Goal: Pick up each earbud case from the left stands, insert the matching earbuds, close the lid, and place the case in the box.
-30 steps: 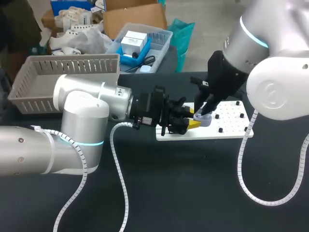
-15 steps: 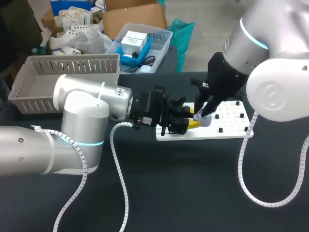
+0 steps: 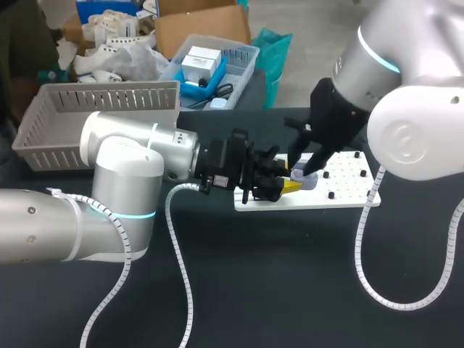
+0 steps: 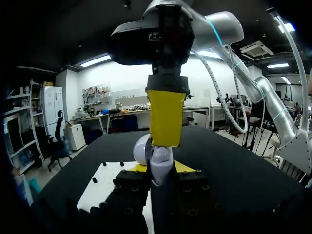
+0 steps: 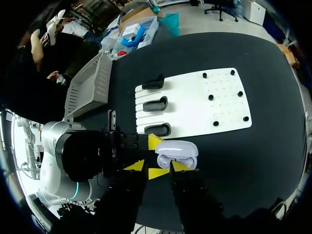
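Note:
A lavender earbud case [image 3: 306, 181] with its lid open is held over the white board's [image 3: 344, 190] near edge. My left gripper [image 3: 285, 182] is shut on it from the side. In the left wrist view the case [image 4: 159, 160] sits between both black fingers. My right gripper [image 3: 300, 166] hangs just above the case, open, with nothing seen between its fingers. In the right wrist view the open case [image 5: 176, 151] lies just ahead of my right gripper [image 5: 157, 168]. Three black stands [image 5: 157, 104] line the board's left side, all bare.
A grey slatted basket [image 3: 94, 109] stands at the table's back left. Several small black pegs [image 3: 357, 155] stick up from the board's right half. The left arm's cable [image 3: 177, 239] trails over the dark table in front.
My right gripper's fingers have spread a little. The left arm and the case have stayed where they were.

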`<state>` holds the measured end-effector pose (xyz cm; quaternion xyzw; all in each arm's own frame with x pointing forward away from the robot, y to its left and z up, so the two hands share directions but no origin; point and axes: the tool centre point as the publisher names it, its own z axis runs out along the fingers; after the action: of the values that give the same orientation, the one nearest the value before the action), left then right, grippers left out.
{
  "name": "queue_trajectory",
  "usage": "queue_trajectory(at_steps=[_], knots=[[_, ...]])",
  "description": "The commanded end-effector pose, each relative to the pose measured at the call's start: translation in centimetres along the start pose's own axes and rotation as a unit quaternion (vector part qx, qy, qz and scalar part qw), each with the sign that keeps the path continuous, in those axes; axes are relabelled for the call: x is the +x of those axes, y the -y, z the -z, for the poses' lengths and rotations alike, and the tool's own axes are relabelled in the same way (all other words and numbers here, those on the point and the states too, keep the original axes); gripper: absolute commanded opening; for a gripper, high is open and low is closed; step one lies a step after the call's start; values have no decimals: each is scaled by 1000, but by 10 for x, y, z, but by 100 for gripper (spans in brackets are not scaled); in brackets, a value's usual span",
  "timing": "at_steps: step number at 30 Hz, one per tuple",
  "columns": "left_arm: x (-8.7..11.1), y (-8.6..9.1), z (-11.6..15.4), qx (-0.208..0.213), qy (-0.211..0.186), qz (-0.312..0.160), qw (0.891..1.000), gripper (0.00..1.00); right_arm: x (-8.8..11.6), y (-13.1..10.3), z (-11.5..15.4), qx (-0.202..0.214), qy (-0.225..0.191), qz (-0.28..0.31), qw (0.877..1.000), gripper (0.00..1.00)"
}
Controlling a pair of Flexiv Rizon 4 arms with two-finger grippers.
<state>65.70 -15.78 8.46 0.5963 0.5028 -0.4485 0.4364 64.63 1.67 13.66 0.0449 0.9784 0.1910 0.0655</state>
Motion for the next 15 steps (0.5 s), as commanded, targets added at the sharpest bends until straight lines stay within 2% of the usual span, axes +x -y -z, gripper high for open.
queue_trajectory(at_steps=[1,5,10,11,13,14,15], knots=[[0,1,0,-2,0,0,1000,0,7,-2,8,-3,-2,1,1000,33],[0,1,0,-2,0,0,1000,0,11,-3,17,-5,10,5,1000,37],[0,1,0,-2,0,0,1000,0,6,2,19,7,37,-18,999,45],[0,1,0,-2,0,0,1000,0,4,4,19,10,40,-24,999,53],[0,1,0,-2,0,0,1000,0,2,6,18,10,44,-34,998,84],[0,1,0,-2,0,0,1000,0,0,8,17,10,47,-40,998,92],[0,1,0,-2,0,0,1000,0,-2,9,17,10,49,-47,998,93]])
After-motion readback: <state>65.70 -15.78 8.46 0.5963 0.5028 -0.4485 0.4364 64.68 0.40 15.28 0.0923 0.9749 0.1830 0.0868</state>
